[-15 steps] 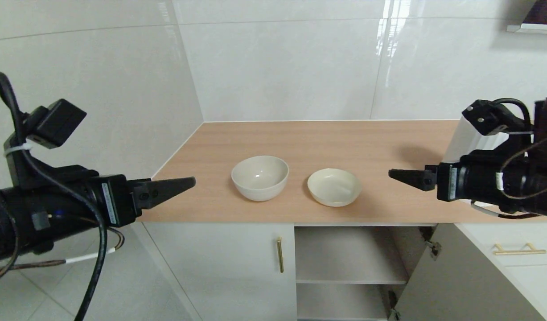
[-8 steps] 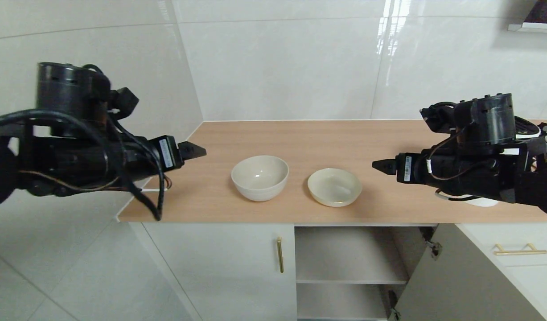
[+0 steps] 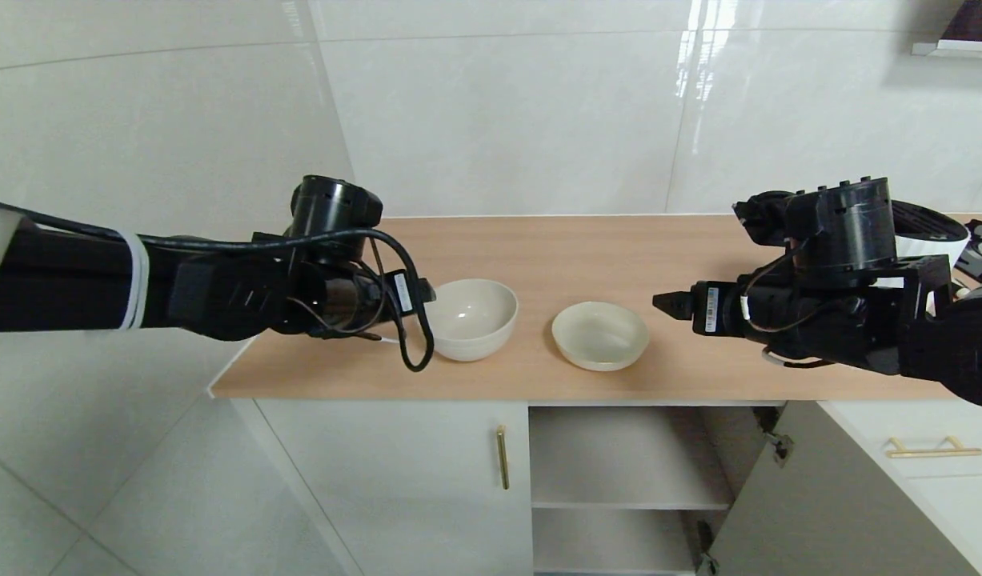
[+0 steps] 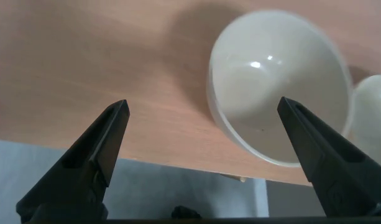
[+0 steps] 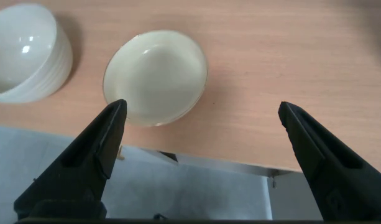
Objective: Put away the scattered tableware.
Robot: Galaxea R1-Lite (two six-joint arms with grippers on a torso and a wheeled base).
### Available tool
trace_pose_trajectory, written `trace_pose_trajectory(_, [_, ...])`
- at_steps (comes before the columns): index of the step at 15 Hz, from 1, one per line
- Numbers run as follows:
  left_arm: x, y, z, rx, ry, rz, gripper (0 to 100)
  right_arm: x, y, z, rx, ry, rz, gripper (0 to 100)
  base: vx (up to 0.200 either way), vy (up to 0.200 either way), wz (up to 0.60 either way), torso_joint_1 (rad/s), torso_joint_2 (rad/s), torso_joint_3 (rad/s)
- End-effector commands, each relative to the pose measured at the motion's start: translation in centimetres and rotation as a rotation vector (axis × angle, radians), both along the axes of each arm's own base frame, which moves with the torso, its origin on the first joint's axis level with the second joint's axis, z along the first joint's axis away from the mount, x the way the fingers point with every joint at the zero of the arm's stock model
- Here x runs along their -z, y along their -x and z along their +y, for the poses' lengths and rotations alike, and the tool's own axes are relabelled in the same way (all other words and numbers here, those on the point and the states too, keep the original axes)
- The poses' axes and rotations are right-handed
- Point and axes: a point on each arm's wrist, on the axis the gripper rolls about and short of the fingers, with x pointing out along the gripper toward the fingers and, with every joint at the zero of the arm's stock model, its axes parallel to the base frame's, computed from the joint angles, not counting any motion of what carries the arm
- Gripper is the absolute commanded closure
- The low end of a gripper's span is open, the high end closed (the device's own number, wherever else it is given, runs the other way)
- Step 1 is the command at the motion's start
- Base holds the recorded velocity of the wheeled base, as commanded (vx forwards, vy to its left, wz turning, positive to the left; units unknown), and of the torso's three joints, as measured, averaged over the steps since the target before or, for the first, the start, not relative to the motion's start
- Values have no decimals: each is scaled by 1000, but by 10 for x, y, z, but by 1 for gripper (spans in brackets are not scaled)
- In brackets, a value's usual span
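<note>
Left gripper point(image 4: 202, 102), fingers spread, beside the deep bowl point(image 3: 466, 318). Right gripper point(image 5: 201, 104), likewise spread, near the shallow bowl point(image 3: 600, 334); both bowls upright on the wooden counter point(image 3: 587, 256).

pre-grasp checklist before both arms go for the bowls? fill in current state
1. Left gripper jaws open: ok.
2. Right gripper jaws open: ok.
3. Deep bowl rim between the left jaws: ok in the left wrist view; whether they touch it, cannot tell.
4. Right gripper at the shallow bowl: not ok, bare counter lies between them in the head view.
5. Both bowls upright and apart from each other: ok.
6. Cabinet below the counter open: ok.
</note>
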Motion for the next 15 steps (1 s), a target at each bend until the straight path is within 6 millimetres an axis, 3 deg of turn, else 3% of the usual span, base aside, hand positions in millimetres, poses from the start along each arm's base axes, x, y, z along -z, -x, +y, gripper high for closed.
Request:
trace_pose_trajectory(1, [20, -10, -5, 1, -18, 44, 0, -1, 1, 0, -2, -1, -2, 0, 0, 0, 0, 0, 0, 0])
trace_pose_trajectory(5, [44, -26, -10, -11, -23, 88, 0, -1, 0, 0, -2, -3, -5, 0, 0, 0, 0, 0, 0, 0])
trace_pose_trajectory(7, [43, -27, -11, -14, -18, 85, 0, -1, 0, 0, -2, -3, -5, 0, 0, 0, 0, 0, 0, 0])
trace_pose_trajectory(8, [43, -27, -11, -13, -19, 83, 100, -1, 0, 0, -2, -3, -5, 0, 0, 0, 0, 0, 0, 0])
trace_pose_trajectory(15, [32, -24, -9, -18, 0, 48, 100, -2, 1, 0, 0, -3, -7, 0, 0, 0, 0, 0, 0, 0])
